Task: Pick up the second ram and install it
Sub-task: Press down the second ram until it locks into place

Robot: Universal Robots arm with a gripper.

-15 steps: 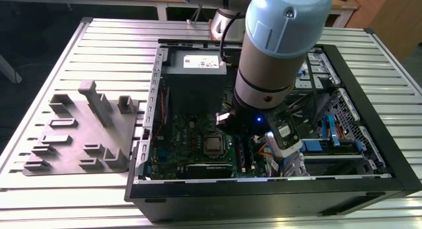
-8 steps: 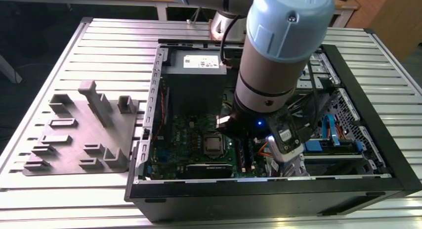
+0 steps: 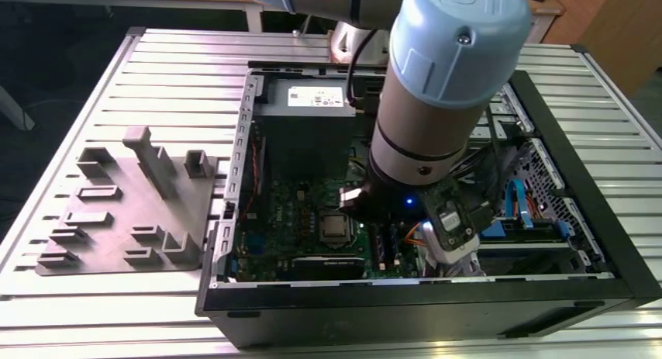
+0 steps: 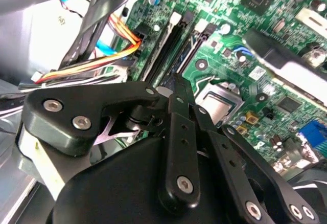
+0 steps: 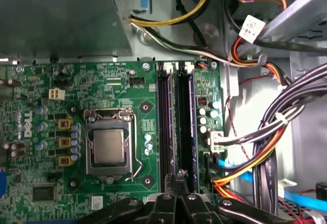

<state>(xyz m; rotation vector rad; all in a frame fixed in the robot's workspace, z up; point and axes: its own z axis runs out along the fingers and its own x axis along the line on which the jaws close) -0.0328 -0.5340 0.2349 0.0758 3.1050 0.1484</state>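
Print on the power supply label (image 3: 313, 96) and cable tag (image 5: 251, 28) is unreadable.

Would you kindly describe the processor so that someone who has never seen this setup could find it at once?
Look inside the open computer case at the green motherboard. The processor is the bare silver square in a metal clamp frame, beside the two long black memory slots; nothing else on the board is a plain shiny square.
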